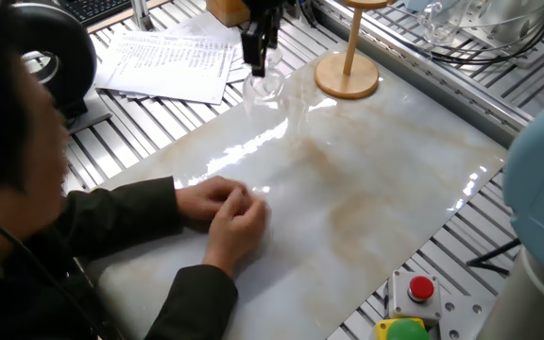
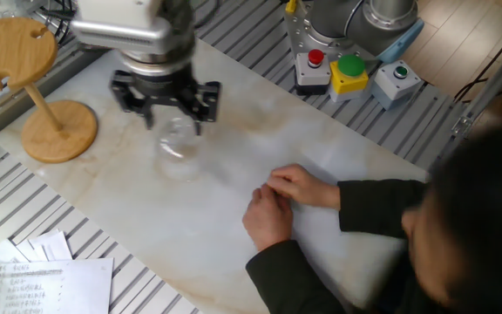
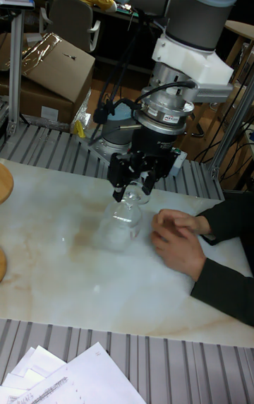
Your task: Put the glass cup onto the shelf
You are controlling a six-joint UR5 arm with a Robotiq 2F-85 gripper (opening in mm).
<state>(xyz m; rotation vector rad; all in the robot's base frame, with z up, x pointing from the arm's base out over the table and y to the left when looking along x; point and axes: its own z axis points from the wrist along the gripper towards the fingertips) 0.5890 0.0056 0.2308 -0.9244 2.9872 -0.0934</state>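
Note:
The clear glass cup (image 1: 265,85) (image 2: 174,145) (image 3: 125,219) hangs just over the marble board, under my gripper (image 1: 259,59) (image 2: 166,112) (image 3: 132,191). The gripper is shut on the cup's upper part, and the bowl shows below the fingers. The wooden shelf stands at the board's far end, a short way from the cup. Its round base (image 1: 348,77) (image 2: 59,131) sits on the board, and its notched top disc (image 2: 9,51) is well above the cup. In the tall fixed view only a sliver of the shelf (image 3: 3,192) shows at the left edge.
A person sits at the board with both hands (image 1: 225,212) (image 2: 277,202) (image 3: 175,233) clasped on it, a little away from the cup. Papers (image 1: 163,61) lie on the slatted table beside the board. A button box (image 2: 349,70) stands by the arm's base.

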